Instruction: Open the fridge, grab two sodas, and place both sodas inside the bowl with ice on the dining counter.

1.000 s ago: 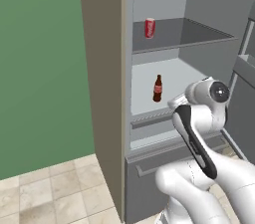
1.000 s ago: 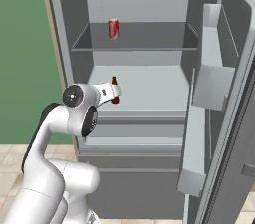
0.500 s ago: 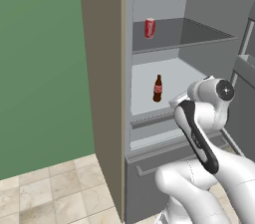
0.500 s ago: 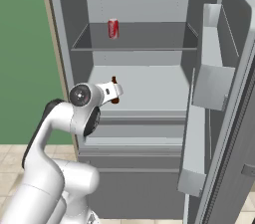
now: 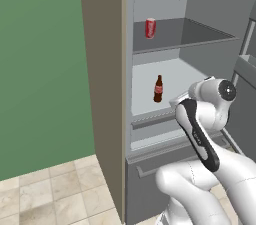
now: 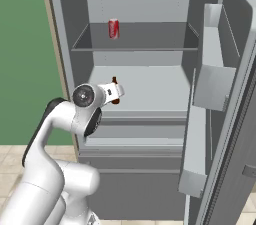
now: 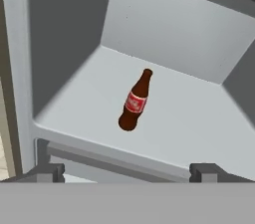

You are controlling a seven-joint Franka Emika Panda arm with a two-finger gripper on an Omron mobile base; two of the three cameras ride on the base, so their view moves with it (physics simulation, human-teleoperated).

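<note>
Reaching into the open fridge (image 5: 110,94), the gripper (image 7: 124,172) hangs just outside the front lip of the fridge's lower shelf with its jaws spread wide and empty, and the cola bottle (image 7: 135,100) stands upright on that shelf, close to the lip and lined up between the two fingertips. One bottle and one red can (image 6: 114,28) are the sodas to fetch, the can sitting alone on the fridge's upper shelf. Pushing in off-centre could knock the tall, narrow bottle over or nudge it deeper, and closing near its slim neck might let it slip.
</note>
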